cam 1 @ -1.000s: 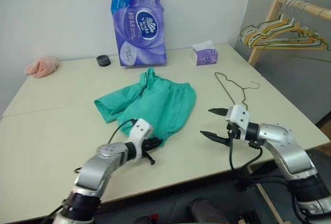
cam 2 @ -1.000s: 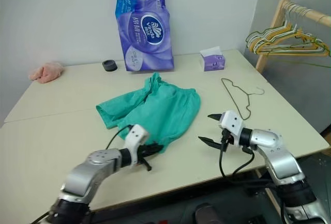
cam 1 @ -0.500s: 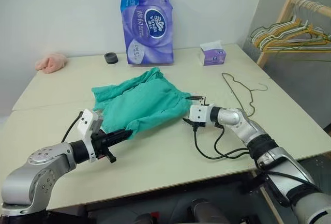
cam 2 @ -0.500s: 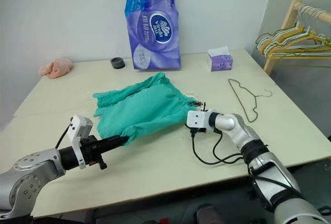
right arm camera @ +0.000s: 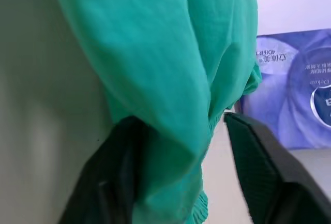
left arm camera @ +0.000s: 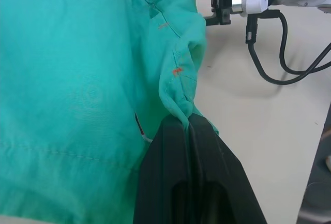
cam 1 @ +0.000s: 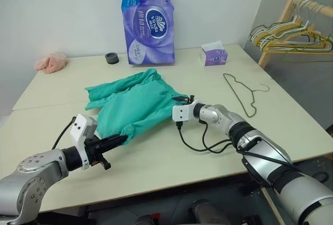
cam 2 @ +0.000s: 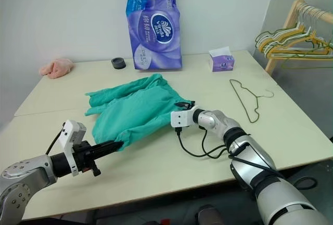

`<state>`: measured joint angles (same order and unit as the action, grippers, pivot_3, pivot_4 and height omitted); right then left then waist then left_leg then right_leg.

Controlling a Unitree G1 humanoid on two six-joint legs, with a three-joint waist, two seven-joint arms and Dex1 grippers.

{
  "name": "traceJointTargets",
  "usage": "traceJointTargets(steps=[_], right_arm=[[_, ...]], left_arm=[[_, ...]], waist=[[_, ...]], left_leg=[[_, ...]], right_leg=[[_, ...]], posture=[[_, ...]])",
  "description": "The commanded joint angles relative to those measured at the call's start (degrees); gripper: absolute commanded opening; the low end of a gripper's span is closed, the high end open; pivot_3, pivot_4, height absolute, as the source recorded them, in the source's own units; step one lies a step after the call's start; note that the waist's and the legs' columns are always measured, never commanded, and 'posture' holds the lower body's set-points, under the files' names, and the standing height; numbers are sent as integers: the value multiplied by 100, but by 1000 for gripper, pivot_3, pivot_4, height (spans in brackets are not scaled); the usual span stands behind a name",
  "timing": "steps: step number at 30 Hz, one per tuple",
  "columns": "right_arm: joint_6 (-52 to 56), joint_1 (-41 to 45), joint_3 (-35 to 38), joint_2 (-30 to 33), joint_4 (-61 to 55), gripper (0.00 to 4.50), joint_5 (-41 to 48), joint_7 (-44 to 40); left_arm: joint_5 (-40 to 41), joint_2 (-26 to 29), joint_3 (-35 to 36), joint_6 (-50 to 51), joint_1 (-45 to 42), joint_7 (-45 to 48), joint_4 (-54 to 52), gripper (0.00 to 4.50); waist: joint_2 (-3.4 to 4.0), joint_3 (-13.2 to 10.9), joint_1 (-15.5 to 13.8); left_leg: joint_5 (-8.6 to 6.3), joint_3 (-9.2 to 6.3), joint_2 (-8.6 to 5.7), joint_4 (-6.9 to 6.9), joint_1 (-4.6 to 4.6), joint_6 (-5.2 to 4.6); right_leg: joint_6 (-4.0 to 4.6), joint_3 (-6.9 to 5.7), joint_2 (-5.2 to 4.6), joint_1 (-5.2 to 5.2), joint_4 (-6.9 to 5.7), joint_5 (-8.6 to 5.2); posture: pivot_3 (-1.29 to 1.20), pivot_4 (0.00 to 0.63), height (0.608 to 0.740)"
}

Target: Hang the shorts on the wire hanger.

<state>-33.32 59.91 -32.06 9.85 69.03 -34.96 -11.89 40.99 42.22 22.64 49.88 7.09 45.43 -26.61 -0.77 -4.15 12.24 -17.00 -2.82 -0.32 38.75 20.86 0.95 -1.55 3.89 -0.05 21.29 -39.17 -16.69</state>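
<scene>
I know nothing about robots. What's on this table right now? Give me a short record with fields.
Shorts: teal, spread on the table
Left gripper: shut on a corner of the shorts
Right gripper: fingers apart around the shorts' other edge
Wire hanger: flat on the table, apart from the shorts
Behind: purple tissue pack, small tissue box, pink cloth

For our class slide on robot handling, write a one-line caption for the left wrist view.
Left gripper pinches a fold of the teal shorts over the table.
</scene>
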Motion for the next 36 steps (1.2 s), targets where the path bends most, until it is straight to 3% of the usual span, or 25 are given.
traceJointTargets(steps=[1,4,10,16,20,24,28,36], right_arm=[[23,470,74,-51,155,1163,-66,440],[137,882,235,-18,270,86,4,840],[12,1508,531,597,325,35,88,1345],[-671,1449,374,1531,22,35,-220,1359],[-1436,677,230,2543,-800,35,-328,588],[-1438,-693,327,3236,-2544,35,438,-1153],[-315,-2183,347,3641,-4899,35,1553,-3005],[1996,-3318,530,3947,-7286,35,2629,-4852]], left_arm=[[19,100,-2,-103,-156,-63,-85,0],[-433,111,-439,-460,-624,-156,214,0],[-1136,-141,-1407,-1214,-1722,-169,897,0],[-1644,-431,-2401,-1780,-2361,169,1350,0],[-2033,-1,-3059,-2194,-2075,941,1451,0],[-1886,729,-3021,-2180,-1413,1651,1170,0],[-1798,1381,-2736,-2232,-855,2080,1035,0],[-1831,2292,-2042,-2574,246,2719,1000,0]], waist=[[0,0,0],[2,-1,-38],[1,0,-89],[3,1,14],[2,3,81],[5,0,288],[29,-16,348],[30,-19,183]], left_leg=[[1,-1,-1,0,0,2],[4,-6,-2,1,-3,7],[12,-10,-6,1,-4,19],[12,-1,-10,1,7,19],[11,-1,-8,-6,14,17],[10,9,-3,-29,5,15],[12,1,4,-63,-9,13],[28,0,5,-58,-31,-9]], right_leg=[[1,0,0,0,-2,0],[1,-5,0,1,-15,0],[1,-7,0,8,-34,0],[1,3,-4,9,-16,0],[-6,-1,-7,3,14,-3],[-11,11,-5,7,16,-7],[-8,5,0,10,9,-10],[-27,-2,0,-8,7,-22]], posture=[[-125,16,740],[-143,16,740],[-179,17,740],[-216,22,740],[-234,30,740],[-243,39,740],[-244,40,740],[-220,29,740]])
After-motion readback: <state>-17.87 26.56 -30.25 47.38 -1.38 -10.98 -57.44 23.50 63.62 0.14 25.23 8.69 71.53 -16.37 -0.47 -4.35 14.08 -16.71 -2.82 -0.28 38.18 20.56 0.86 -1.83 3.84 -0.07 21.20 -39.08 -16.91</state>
